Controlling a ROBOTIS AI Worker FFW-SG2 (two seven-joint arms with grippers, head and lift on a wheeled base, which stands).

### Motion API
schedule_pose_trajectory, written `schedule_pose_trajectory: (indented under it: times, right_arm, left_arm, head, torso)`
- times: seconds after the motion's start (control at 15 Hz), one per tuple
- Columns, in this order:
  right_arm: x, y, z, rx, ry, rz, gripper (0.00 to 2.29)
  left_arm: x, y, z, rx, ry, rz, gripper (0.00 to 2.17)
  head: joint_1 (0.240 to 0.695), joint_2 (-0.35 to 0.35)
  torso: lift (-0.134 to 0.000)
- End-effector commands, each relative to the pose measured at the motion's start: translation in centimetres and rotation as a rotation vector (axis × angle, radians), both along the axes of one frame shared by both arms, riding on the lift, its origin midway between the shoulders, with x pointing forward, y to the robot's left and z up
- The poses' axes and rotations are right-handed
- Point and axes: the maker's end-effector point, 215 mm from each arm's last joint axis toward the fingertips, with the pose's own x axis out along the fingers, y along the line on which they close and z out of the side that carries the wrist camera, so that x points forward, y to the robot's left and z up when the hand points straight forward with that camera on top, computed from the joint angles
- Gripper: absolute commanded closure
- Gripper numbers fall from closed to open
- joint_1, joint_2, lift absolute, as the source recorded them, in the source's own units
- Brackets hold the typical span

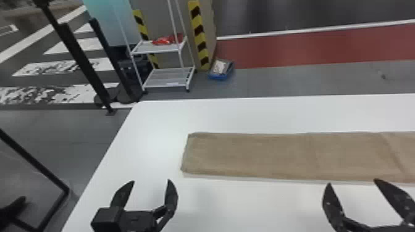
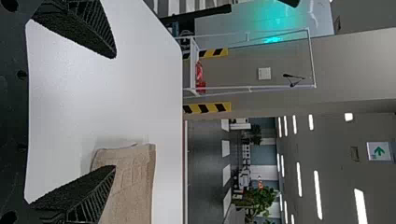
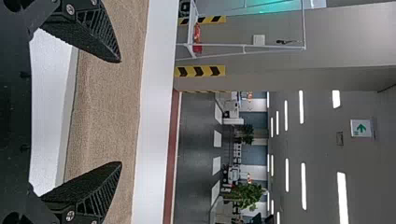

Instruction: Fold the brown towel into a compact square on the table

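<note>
The brown towel (image 1: 278, 155) lies lengthwise on the table (image 1: 157, 118), white surface showing toward its left and far edges. Left gripper (image 1: 151, 180) and right gripper (image 1: 352, 181), fingers wide apart, seem to hang above the bare table in front of it.

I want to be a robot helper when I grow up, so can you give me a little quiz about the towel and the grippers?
1. True or false: the brown towel lies as a long strip on the table.
2. What does the left gripper hold? A) the brown towel B) a cup C) nothing
3. Fill in the word: the fingers of the right gripper are ____.

Key: 1 true; 2 C; 3 open
</note>
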Motion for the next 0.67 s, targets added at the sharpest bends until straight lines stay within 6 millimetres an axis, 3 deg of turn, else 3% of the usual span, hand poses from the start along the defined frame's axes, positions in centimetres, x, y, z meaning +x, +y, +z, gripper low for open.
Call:
schedule_pose_trajectory:
  times: [0.0,0.6]
  right_arm:
    - [-0.02,0.11,0.01,0.006,0.001,-0.004,0.11]
    - [-0.17,0.34,0.29,0.010,-0.002,0.000,0.11]
  left_arm:
    - [0.05,-0.14,-0.01,-0.001,0.000,-0.003,0.02]
    - [-0.01,-0.23,0.04,-0.001,0.000,-0.005,0.02]
  head:
    - [0.695,0.268]
    - [0.695,0.269]
  torso:
    - [-0.119]
    - [-0.119]
